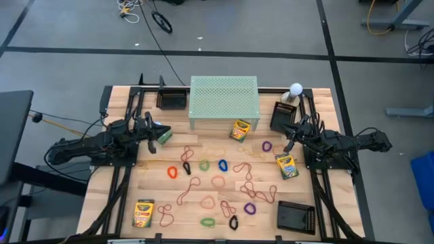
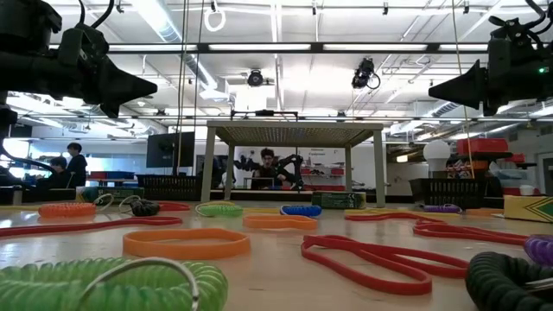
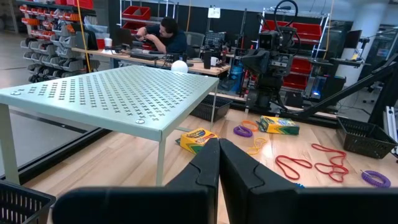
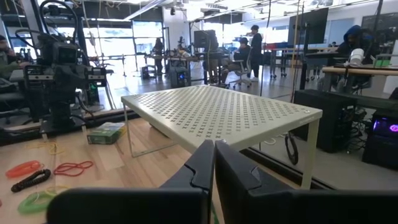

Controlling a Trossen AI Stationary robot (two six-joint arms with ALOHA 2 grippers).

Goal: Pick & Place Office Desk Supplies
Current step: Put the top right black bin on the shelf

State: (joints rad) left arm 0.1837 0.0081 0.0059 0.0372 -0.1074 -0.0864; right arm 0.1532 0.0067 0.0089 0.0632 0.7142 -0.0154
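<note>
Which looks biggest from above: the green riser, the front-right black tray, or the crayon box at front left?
1. Pale green riser, clearly largest.
2. Front-right black tray.
3. Front-left crayon box, smallest.

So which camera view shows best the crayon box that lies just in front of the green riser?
The high view: the crayon box shows whole, just in front of the riser. The left wrist view shows it close but slanted, to the right of a riser leg. In the low and right wrist views I cannot make it out.
</note>
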